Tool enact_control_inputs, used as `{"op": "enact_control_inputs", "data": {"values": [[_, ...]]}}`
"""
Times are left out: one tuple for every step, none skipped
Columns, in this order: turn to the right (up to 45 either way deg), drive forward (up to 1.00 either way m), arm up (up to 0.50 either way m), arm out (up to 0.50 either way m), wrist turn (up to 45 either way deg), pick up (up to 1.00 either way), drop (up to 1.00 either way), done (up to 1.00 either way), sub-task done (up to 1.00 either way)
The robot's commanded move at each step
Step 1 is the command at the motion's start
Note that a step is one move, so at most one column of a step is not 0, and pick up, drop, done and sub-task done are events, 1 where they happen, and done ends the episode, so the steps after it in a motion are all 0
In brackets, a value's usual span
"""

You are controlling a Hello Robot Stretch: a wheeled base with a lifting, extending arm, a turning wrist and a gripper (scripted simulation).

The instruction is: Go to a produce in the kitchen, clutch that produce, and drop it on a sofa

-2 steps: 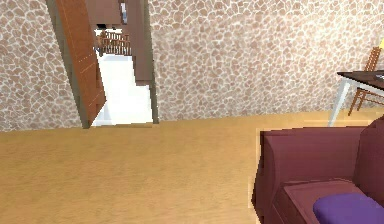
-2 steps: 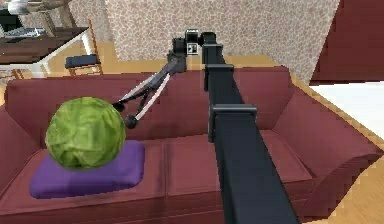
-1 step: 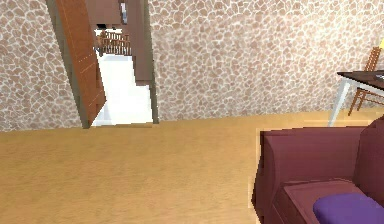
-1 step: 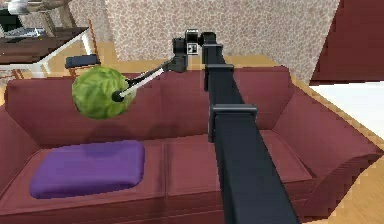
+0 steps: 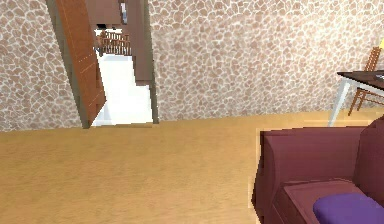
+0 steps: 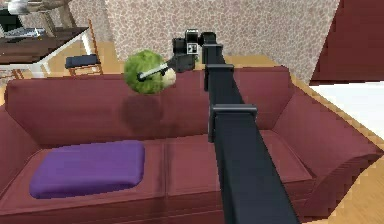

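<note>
- Carrying the produce (image 6: 145, 86) at the far end of the gripper (image 6: 160, 70): a round, leafy green ball, hanging clear of every surface, with one thin finger across its front.
- Reaching on the arm (image 6: 240, 140) straight across the dark red sofa (image 6: 320, 140), from its front edge toward the backrest (image 6: 60, 100).
- Hanging just to the arm side view's left of the gripper body, level with the backrest's top edge, above the stretch of seat (image 6: 190, 165) between the purple cushion (image 6: 88, 165) and the arm.
- Hard to tell whether over the seat or over the backrest's top; more likely the seat side, so letting go here should land it on the sofa.
- Worth watching for a roll: a round thing on soft upholstery, with floor past the front edge.
</note>
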Motion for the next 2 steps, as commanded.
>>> {"op": "enact_control_inputs", "data": {"values": [[0.0,0.00,0.00,0.00,30.0,0.00,0.00,0.00,0.00],[0.0,0.00,-0.30,0.00,0.0,0.00,0.00,0.00,0.00]]}}
